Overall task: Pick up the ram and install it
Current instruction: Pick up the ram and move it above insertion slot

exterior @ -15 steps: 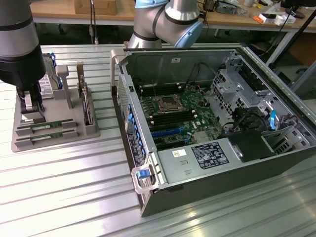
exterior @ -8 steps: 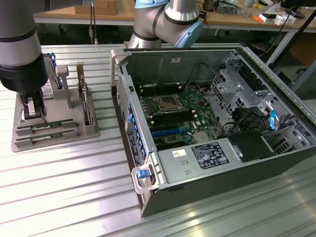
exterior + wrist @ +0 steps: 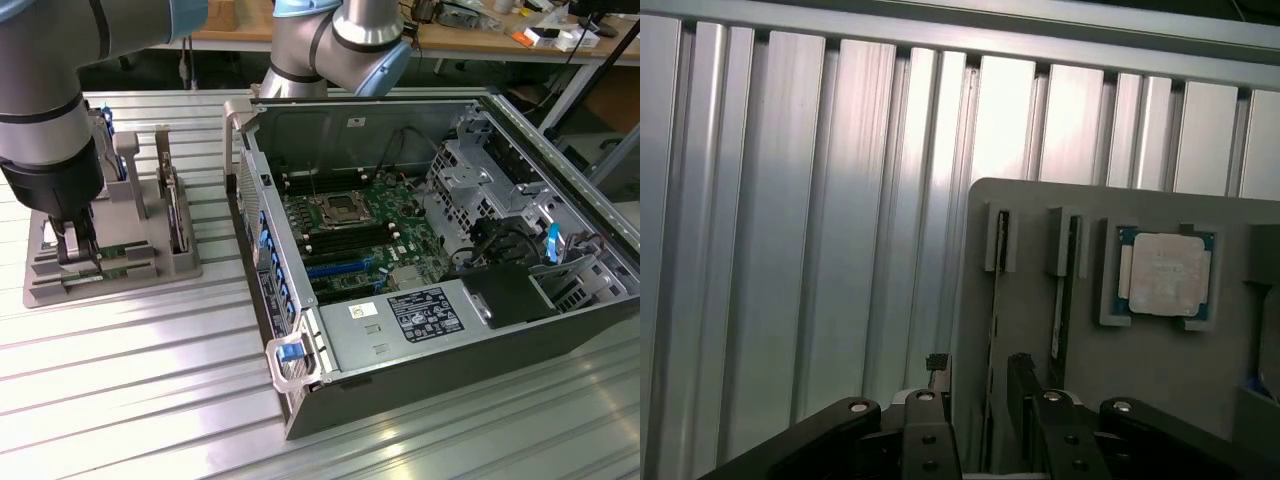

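The ram (image 3: 993,300) is a thin green stick standing on edge in a slot of the grey fixture tray (image 3: 1040,210). A second stick (image 3: 1064,290) stands in the slot beside it. My gripper (image 3: 980,385) is lowered over the first stick, open, with one black finger (image 3: 940,385) on each side and a small gap to the board. In the exterior view the gripper (image 3: 75,248) is down at the tray (image 3: 110,290) on the exterior view's left, with green board edges (image 3: 108,270) showing beside it. The motherboard (image 3: 350,235) lies in the open computer case.
A square silver processor chip (image 3: 1165,275) sits in a pocket of the tray beside the sticks. A thin circuit card stands upright in the tray. The open case (image 3: 430,250) takes up the exterior view's right, on a ribbed aluminium table (image 3: 130,380).
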`<move>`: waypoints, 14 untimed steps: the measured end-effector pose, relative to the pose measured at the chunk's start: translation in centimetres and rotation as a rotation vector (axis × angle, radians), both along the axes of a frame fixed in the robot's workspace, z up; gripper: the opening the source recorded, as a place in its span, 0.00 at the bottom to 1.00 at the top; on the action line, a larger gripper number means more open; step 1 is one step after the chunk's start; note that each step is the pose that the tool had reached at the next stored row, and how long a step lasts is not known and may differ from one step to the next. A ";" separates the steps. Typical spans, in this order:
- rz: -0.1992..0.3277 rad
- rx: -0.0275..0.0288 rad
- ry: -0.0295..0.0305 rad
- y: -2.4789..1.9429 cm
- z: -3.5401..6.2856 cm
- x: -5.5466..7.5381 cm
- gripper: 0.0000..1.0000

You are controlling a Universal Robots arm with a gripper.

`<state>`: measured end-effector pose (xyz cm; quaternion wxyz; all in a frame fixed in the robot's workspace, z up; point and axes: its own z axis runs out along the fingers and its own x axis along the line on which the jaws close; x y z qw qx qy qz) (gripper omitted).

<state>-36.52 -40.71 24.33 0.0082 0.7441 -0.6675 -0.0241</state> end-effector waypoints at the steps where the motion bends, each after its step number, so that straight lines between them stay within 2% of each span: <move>1: 0.000 0.0000 0.0001 -0.02 -0.30 0.0 0.36; 9: 0.000 0.0001 0.0000 0.05 -2.36 0.2 0.36; 12: 0.000 0.0000 0.0000 0.51 -3.40 0.2 0.36; 14: 0.000 0.0001 0.0001 1.48 -3.84 0.2 0.36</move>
